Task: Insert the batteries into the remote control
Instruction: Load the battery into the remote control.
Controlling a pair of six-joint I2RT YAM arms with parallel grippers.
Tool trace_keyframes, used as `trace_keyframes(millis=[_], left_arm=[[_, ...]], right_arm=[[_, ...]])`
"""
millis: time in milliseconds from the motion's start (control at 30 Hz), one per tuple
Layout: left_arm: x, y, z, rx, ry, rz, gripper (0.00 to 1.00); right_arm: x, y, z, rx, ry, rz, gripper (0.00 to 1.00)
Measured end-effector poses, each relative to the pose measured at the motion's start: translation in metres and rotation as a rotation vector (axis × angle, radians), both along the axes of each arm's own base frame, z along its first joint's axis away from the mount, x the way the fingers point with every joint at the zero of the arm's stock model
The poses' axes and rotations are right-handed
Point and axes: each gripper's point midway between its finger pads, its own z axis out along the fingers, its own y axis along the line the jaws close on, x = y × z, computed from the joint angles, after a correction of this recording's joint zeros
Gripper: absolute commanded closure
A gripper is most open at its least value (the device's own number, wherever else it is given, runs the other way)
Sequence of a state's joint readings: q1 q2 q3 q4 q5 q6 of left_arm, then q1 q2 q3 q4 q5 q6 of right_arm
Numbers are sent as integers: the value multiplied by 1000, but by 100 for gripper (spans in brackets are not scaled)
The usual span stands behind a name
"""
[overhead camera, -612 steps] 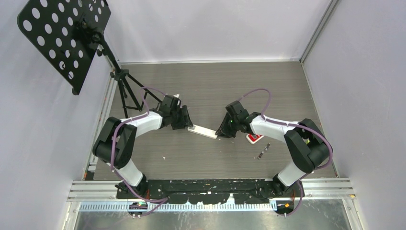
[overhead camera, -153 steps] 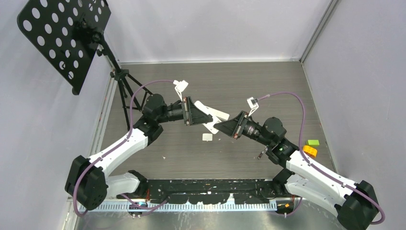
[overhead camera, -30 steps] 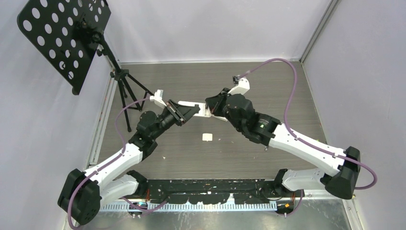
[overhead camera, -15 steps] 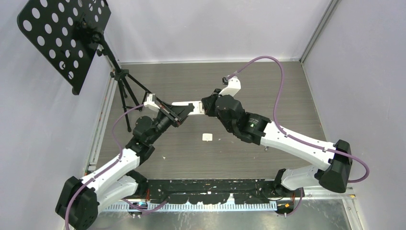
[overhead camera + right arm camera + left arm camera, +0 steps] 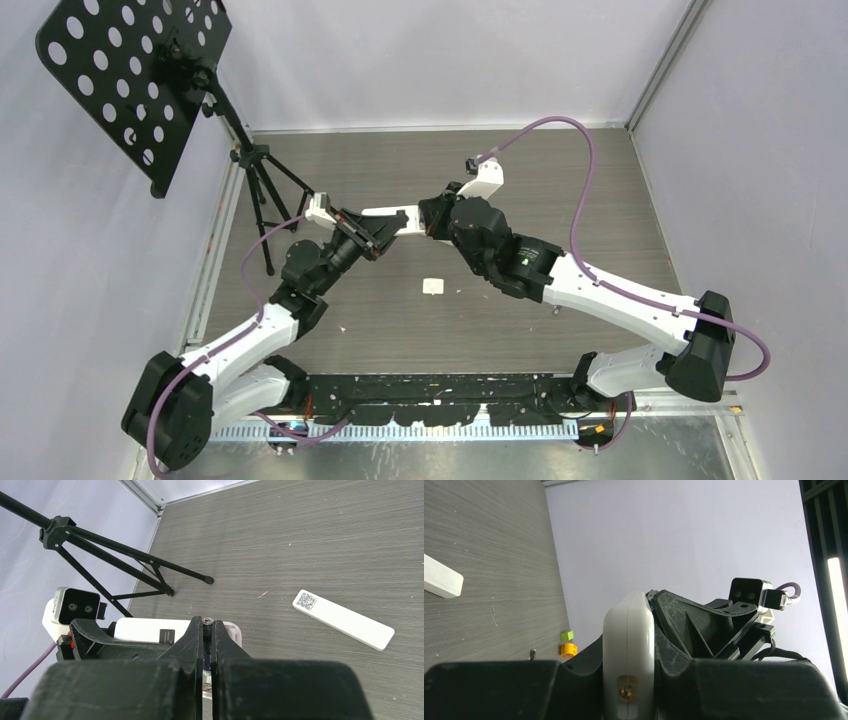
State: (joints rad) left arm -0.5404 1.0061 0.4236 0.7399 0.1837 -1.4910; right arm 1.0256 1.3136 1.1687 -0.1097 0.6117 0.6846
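Right claw (image 5: 207, 635) has swung in these last few seconds, pinched tight on what looks like a slim dark battery (image 5: 205, 622). Its tip now meets the long white plastic remote control (image 5: 400, 215), gripped aloft by the left claw (image 5: 383, 231) above the middle of the grey worktop (image 5: 560, 180). Insertion looks imminent!

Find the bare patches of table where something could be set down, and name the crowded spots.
Bare: the far right corner of the table beyond the right arm's cable, and the near middle around the white cover. Crowded: the centre, where left gripper and right gripper meet at the remote; the tripod blocks the left.
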Motion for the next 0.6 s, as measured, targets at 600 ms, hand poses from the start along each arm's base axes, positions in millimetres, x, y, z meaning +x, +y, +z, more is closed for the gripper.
trace_keyframes(millis=[600], left_arm=[[2, -6, -5, -44, 6, -34, 100]], right_arm=[[-8, 3, -12, -21, 44, 60, 80]])
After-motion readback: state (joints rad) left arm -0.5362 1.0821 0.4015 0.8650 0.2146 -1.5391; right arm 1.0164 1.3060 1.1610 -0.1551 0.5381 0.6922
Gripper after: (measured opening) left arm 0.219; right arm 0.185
